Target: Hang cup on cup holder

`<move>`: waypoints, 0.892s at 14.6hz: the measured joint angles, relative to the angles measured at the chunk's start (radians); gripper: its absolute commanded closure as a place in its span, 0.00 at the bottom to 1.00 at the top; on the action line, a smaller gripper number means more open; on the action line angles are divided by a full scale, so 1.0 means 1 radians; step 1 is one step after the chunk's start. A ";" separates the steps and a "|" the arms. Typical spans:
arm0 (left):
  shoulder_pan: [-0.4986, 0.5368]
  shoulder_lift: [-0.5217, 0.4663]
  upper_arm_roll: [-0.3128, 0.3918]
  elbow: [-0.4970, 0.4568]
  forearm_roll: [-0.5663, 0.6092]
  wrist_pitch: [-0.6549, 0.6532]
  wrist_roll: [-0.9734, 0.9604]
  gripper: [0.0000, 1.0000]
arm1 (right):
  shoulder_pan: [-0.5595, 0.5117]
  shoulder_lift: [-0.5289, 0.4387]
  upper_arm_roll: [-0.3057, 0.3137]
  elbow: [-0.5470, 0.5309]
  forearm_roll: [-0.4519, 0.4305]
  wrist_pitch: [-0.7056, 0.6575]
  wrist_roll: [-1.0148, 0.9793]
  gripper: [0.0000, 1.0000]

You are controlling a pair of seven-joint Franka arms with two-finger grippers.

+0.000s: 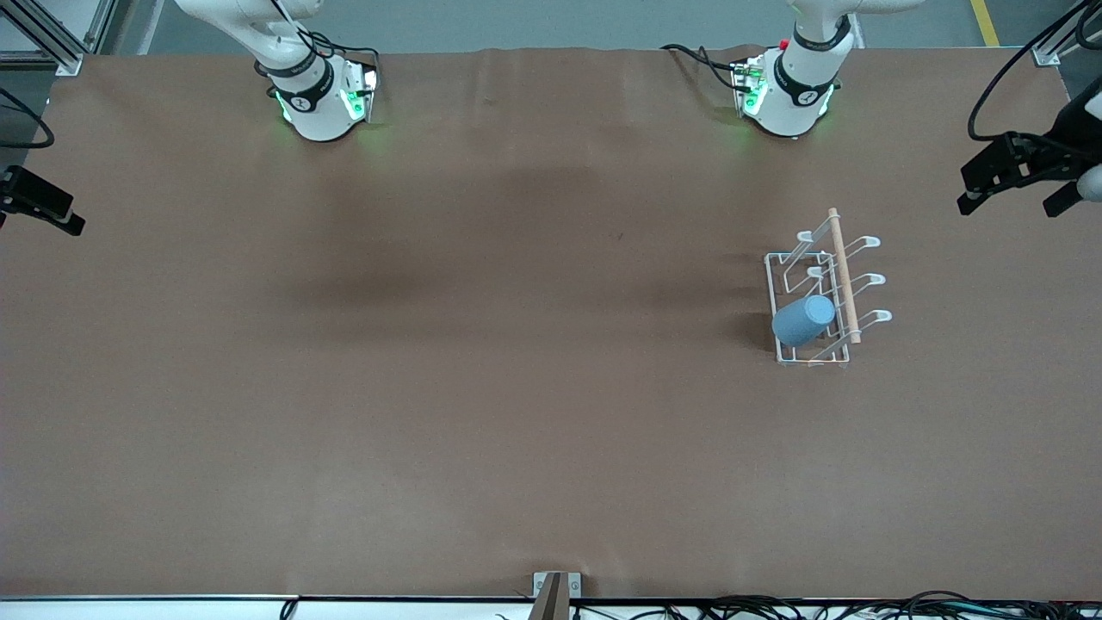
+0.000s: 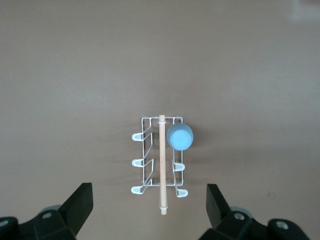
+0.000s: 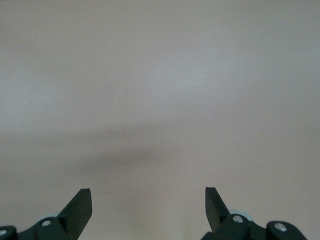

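Brown matte paper covers the whole table [image 1: 482, 413], which is bare apart from one rack toward the left arm's end. That small white wire cup holder with a rectangular base, looped prongs and a light wooden rod along its top [image 1: 839, 284] stands at about three o'clock from the table's centre in the front view. The small light blue, smooth plastic handleless cup [image 1: 802, 320] already sits tilted on one of the prongs, on the prong nearest the front camera on the side facing the right arm's end, mouth toward the rod.

The left gripper [image 1: 1016, 176] hangs high over the table edge at the left arm's end, at roughly two o'clock from the rack, its fingers [image 2: 80, 205] spread wide with nothing between them. The right gripper [image 1: 39, 202] waits over the table edge at the right arm's end, at nine o'clock, likewise apart and empty.

By my reading the hanging is done. What remains is to keep both arms clear: any further retreat should go up and away from the rack, since a brush against the rod or wire could tip the light cup off its prong.
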 measured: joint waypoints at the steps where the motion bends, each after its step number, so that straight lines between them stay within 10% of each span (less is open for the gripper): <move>1: 0.000 0.007 -0.001 0.002 0.000 -0.005 -0.023 0.00 | 0.000 0.000 0.000 0.000 0.000 0.000 0.000 0.00; 13: 0.015 -0.008 -0.032 -0.014 0.000 -0.025 -0.058 0.00 | 0.000 0.000 0.000 0.000 0.000 0.000 0.000 0.00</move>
